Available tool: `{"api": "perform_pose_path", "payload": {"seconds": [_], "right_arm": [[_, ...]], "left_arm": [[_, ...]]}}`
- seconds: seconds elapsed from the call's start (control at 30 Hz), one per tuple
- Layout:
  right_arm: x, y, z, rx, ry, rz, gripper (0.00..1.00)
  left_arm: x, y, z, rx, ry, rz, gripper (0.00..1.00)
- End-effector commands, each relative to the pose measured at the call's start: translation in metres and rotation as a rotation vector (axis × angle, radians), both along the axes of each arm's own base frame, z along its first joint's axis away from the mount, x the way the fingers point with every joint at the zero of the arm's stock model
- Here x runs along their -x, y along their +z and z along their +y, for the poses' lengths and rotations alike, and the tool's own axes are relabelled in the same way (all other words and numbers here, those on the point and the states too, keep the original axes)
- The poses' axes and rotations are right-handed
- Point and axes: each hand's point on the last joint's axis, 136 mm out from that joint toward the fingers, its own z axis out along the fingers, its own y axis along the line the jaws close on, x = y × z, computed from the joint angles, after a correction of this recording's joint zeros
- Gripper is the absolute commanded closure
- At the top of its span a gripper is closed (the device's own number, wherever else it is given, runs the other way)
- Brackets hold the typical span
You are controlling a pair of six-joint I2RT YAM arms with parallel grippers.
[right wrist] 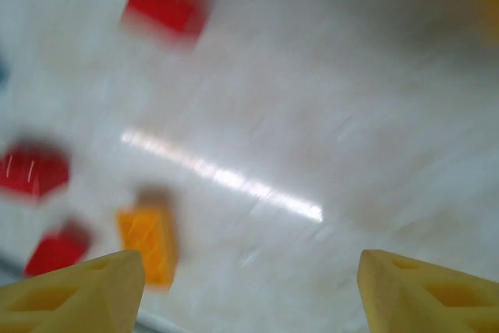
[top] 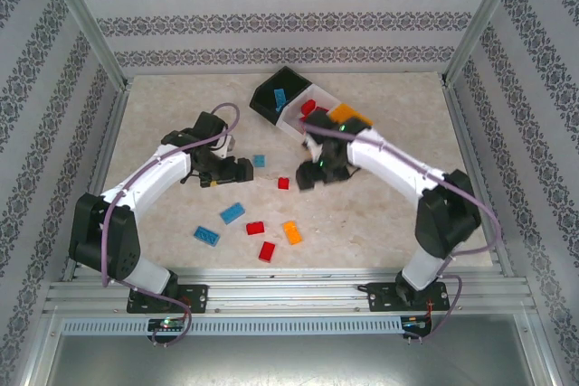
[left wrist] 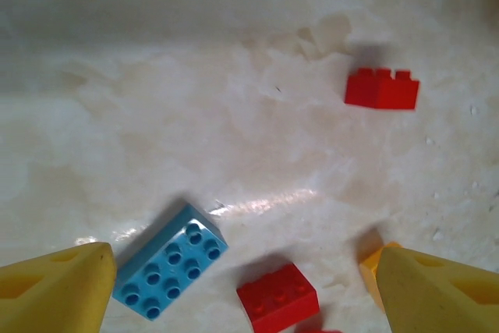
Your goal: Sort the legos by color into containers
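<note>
- The left end effector [top: 233,169] hangs over the tabletop [top: 163,124] left of centre, its fingers spread wide and holding nothing. In the left wrist view a blue brick [left wrist: 170,261] and a red brick [left wrist: 277,295] lie on the surface, framed by the yellow fingertips [left wrist: 54,290]. This probably indicates alignment for a pick.
- The loose legos lie scattered on the near tabletop, unsorted and apart from one another: blue piece [top: 232,213], red piece [top: 255,228], orange piece [top: 291,232].
- The right end effector [top: 308,176] sits just beside a lone red brick [top: 283,183], fingers wide and empty. The right wrist view is blurred.
- The containers stand joined in a row at the far centre-right. The black bin [top: 291,76] holds blue, the white bin [top: 289,124] red, and the orange bin [top: 365,121] orange, so the colour assignment appears set.
- No brand, label or writing is legible.
</note>
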Motion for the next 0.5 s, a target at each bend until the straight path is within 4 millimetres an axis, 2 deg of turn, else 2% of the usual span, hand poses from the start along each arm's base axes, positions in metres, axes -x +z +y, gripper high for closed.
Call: {"api": "perform_pose_path", "payload": {"seconds": [0.0,0.07,0.13,0.23,0.47], "right_arm": [[0.055,-0.019,0.024,-0.060,0.066,0.107,0.26],[0.067,-0.027,0.033,-0.072,0.072,0.105,0.26],[0.071,-0.035,0.042,-0.079,0.074,0.112,0.26],[0.073,-0.046,0.054,-0.048,0.115,0.110,0.26],[0.071,-0.086,0.064,0.052,0.144,0.124,0.29]], "left_arm": [[-0.008,-0.010,0.008,0.059,0.092,0.029,0.13],[-0.010,-0.013,0.012,0.082,0.124,0.035,0.13],[-0.010,-0.014,0.016,0.089,0.138,0.042,0.13],[-0.006,-0.014,0.020,0.082,0.140,0.048,0.12],[0.014,-0.011,0.031,0.022,0.108,0.057,0.12]]}}
